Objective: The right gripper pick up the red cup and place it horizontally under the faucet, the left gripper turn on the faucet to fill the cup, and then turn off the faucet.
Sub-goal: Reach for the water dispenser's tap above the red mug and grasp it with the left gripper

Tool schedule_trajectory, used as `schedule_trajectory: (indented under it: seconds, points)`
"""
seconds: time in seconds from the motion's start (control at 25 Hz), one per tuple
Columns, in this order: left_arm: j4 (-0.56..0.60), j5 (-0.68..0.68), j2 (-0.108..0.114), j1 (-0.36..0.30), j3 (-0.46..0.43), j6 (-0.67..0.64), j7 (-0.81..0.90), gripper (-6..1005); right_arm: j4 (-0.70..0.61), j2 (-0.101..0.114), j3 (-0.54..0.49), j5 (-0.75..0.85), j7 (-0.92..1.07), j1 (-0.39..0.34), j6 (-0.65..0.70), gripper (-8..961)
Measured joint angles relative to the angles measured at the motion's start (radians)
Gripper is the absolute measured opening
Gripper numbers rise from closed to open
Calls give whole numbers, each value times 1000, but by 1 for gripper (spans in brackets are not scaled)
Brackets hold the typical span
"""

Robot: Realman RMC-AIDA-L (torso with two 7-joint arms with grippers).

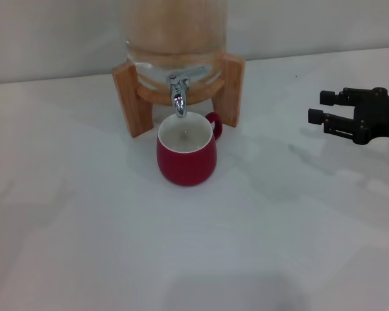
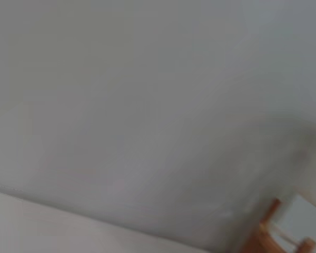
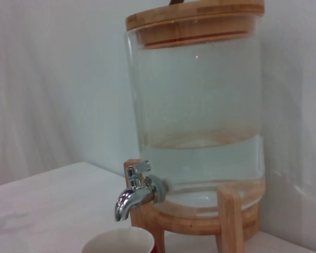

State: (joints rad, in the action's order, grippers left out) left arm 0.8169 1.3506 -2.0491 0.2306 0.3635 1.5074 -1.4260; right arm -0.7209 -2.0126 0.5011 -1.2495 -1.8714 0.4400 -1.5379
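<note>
The red cup (image 1: pixel 185 155) stands upright on the white table, directly below the chrome faucet (image 1: pixel 178 97), with its handle toward the back right. Its white inside looks nearly dry. My right gripper (image 1: pixel 318 107) hovers open at the right side of the table, well apart from the cup, fingers pointing toward it and holding nothing. In the right wrist view the faucet (image 3: pixel 134 192) sticks out of the glass dispenser jar (image 3: pixel 200 105), and the cup's rim (image 3: pixel 118 241) shows just beneath the spout. No water stream is visible. The left gripper is out of view.
The jar rests on a wooden stand (image 1: pixel 126 97) at the back of the white table (image 1: pixel 84 214), against a pale wall. A corner of the wooden stand (image 2: pixel 266 232) shows in the left wrist view.
</note>
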Motion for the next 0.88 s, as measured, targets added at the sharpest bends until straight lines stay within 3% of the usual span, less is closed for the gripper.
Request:
schedule_trajectory:
  seconds: [0.2,0.36,0.52,0.72,0.88]
  points:
    - [192,-139,-16,27,39,94,205,875,-1,0,-6,-2,32,-2,12,482]
    - [418,-211,-24,27,194,138,391,875,-2,1,-5,-2,86,-4,40,482]
    - [626,-293,-15,41,340,169,589,875,6,2,-1,2,109,-10,58,482]
    - [845,-439,1,138,438,277,743,875,10,-1,4,3,123,-12,108,482]
    - [929,-609,7,245,518,346,802,875,21,-2,28,4,125,-12,147,482]
